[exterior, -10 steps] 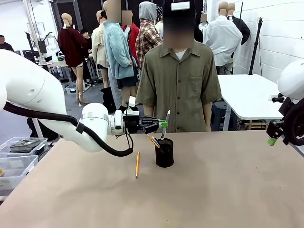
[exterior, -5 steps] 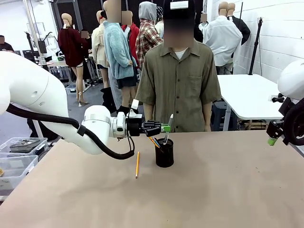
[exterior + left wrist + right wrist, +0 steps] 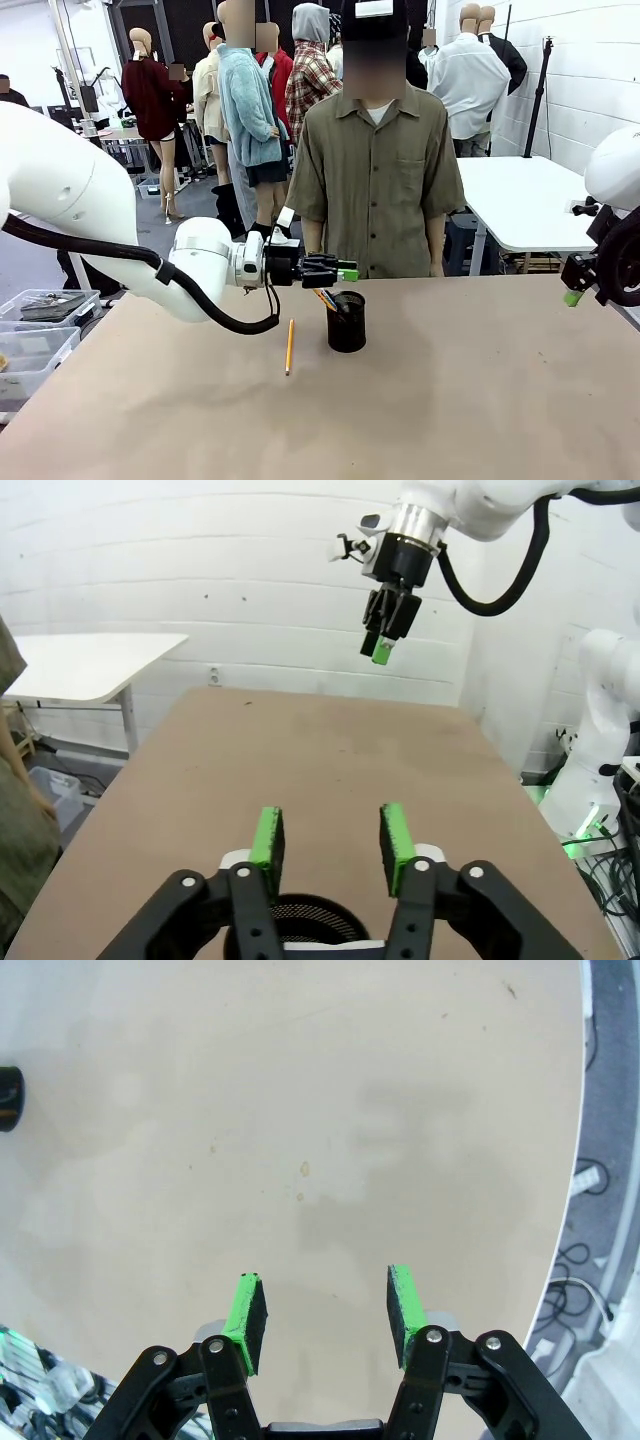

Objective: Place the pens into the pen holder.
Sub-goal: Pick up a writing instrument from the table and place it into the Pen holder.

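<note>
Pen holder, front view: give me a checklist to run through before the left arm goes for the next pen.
1. Left gripper open with nothing between its pads: ok.
2. Pen holder upright on the table, under the left gripper: ok.
3. Pens in the holder lean over its left rim, below the gripper: ok.
4. Yellow pencil lies flat on the table left of the holder, apart from it, not yet in: not ok.
5. Right gripper open and empty, off at the table's right edge: ok.
6. Person stands behind the holder at the far edge with hands hidden: cannot tell.
</note>
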You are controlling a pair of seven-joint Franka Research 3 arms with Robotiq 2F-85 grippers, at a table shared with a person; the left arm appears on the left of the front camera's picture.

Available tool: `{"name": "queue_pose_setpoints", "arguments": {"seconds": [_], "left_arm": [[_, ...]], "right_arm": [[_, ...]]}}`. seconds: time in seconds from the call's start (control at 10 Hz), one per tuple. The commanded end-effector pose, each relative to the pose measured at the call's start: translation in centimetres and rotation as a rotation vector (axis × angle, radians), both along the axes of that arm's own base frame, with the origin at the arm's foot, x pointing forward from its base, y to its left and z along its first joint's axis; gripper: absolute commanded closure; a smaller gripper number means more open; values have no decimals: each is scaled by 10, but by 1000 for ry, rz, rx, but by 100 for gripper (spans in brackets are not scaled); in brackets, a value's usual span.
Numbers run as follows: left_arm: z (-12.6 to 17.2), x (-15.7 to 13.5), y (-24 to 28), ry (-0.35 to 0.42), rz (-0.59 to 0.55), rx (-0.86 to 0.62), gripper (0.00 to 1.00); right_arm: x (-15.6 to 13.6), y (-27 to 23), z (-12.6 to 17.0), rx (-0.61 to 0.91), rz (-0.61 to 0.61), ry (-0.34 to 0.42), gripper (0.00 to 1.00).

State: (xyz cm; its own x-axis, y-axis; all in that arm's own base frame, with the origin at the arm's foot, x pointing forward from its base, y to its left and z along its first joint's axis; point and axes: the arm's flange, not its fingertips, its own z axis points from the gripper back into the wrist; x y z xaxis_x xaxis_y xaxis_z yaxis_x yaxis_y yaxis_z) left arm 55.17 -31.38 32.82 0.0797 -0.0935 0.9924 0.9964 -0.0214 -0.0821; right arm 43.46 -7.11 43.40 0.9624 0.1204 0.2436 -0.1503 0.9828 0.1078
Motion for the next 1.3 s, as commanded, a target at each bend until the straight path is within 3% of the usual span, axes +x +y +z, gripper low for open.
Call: {"name": "queue_pose_setpoints", "arguments": {"seconds": [0.0, 0.1, 0.3, 0.4, 0.6, 0.7, 0.8, 1.0, 1.2], "left_arm": [[25, -17, 16, -44, 34, 50, 38], [47, -21, 32, -92, 118, 100, 38], [131, -59, 66, -263, 355, 264, 38], [160, -79, 77, -280, 437, 316, 38], [194, -106, 91, -217, 626, 454, 38], [204, -115, 100, -179, 777, 539, 38], [204, -117, 100, -125, 849, 535, 38], [197, -112, 97, 26, 989, 645, 38], [178, -102, 94, 285, 993, 791, 38]], "right_arm": [[0, 2, -2, -35, -22, 1, 38], [0, 2, -2, -35, -22, 1, 38], [0, 2, -2, -35, -22, 1, 38], [0, 2, -2, -35, -22, 1, 38], [0, 2, -2, -35, -22, 1, 38], [0, 2, -2, -35, -22, 1, 38], [0, 2, -2, -35, -22, 1, 38], [0, 2, -2, -35, -22, 1, 38], [0, 2, -2, -35, -22, 1, 38]]}}
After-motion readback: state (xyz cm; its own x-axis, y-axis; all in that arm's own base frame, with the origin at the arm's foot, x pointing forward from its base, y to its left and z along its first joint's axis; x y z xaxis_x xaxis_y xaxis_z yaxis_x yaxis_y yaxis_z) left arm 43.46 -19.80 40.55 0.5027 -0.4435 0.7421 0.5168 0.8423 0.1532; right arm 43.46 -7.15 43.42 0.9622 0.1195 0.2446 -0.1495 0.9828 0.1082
